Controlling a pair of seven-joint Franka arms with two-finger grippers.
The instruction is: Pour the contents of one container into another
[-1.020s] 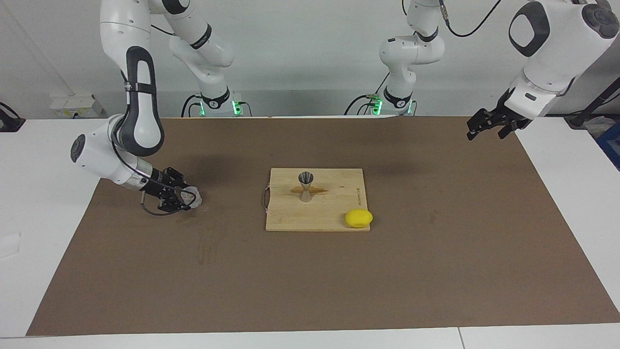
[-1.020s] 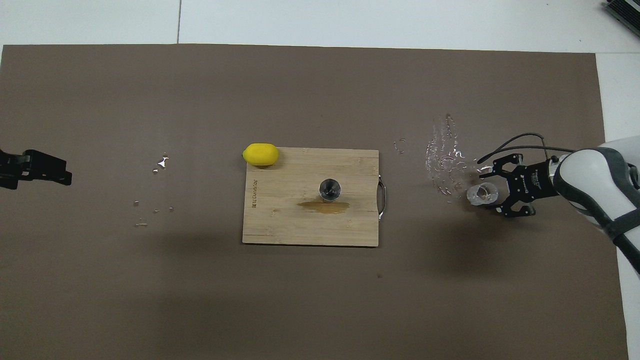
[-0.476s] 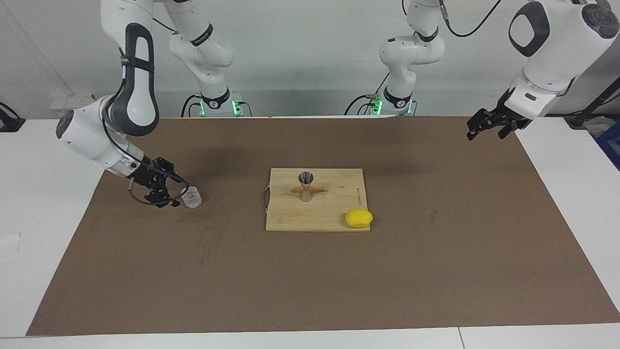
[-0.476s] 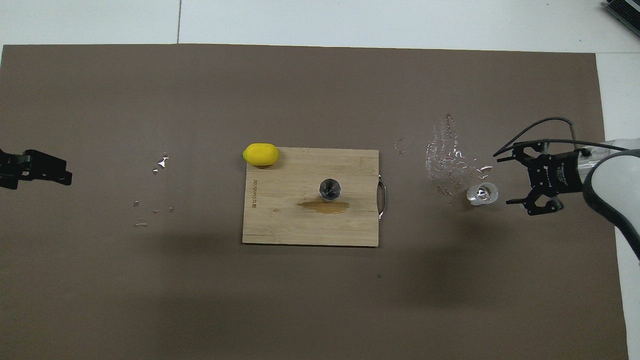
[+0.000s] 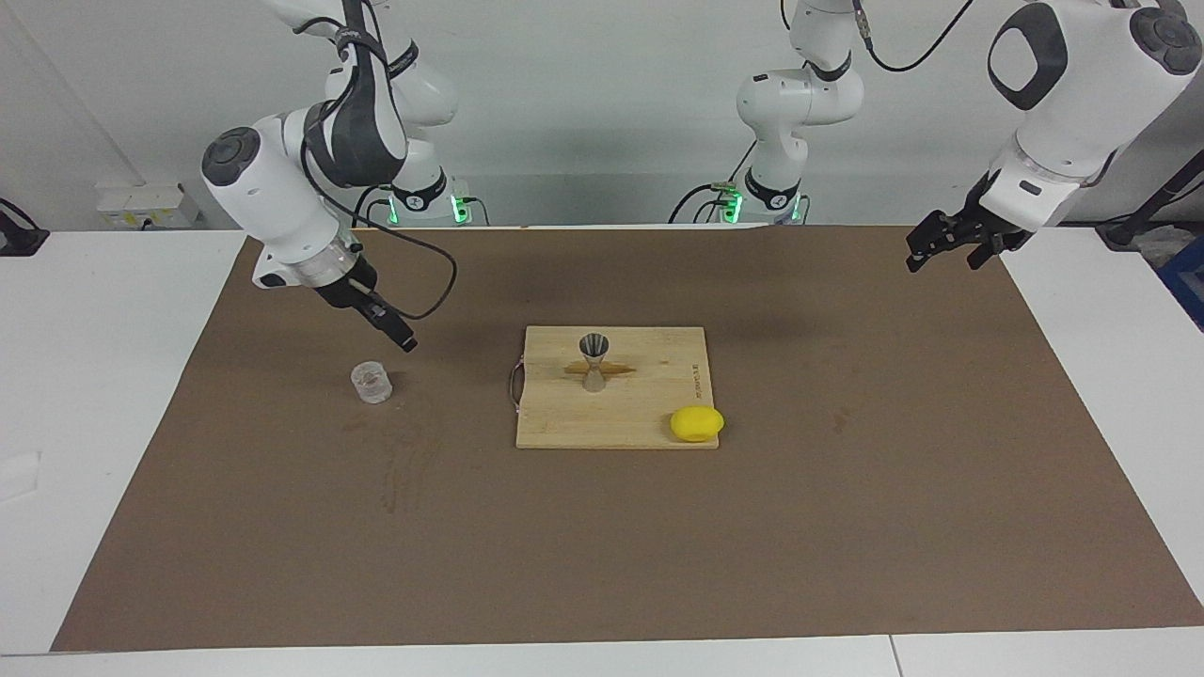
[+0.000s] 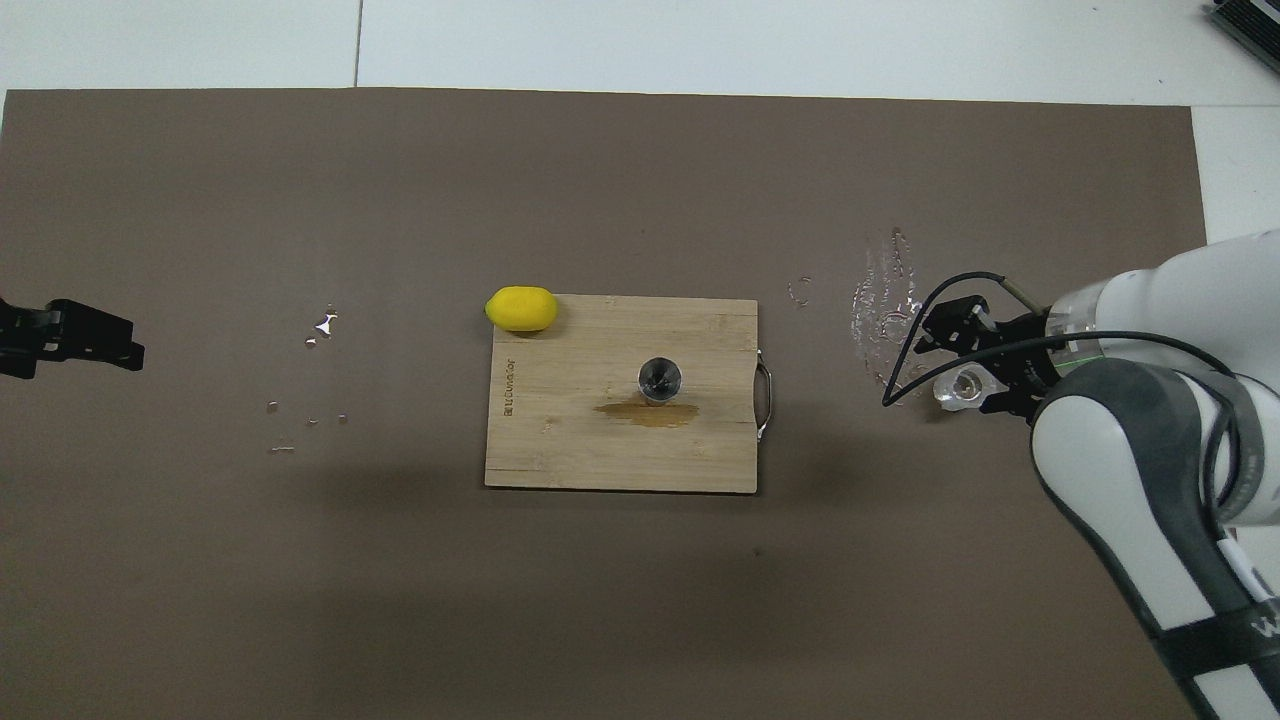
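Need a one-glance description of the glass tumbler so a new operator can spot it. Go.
Start at the wooden cutting board in the middle of the brown mat, then look along the mat toward the right arm's end. The glass tumbler stands there alone, upright on the mat. It is short, clear and faceted, unlike the metal hourglass jigger and yellow lemon on the board.

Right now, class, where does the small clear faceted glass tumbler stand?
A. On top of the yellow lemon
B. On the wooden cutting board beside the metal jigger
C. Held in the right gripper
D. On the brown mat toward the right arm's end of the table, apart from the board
D: the small clear faceted glass tumbler stands alone on the brown mat, away from the wooden cutting board, with the right gripper raised off it.
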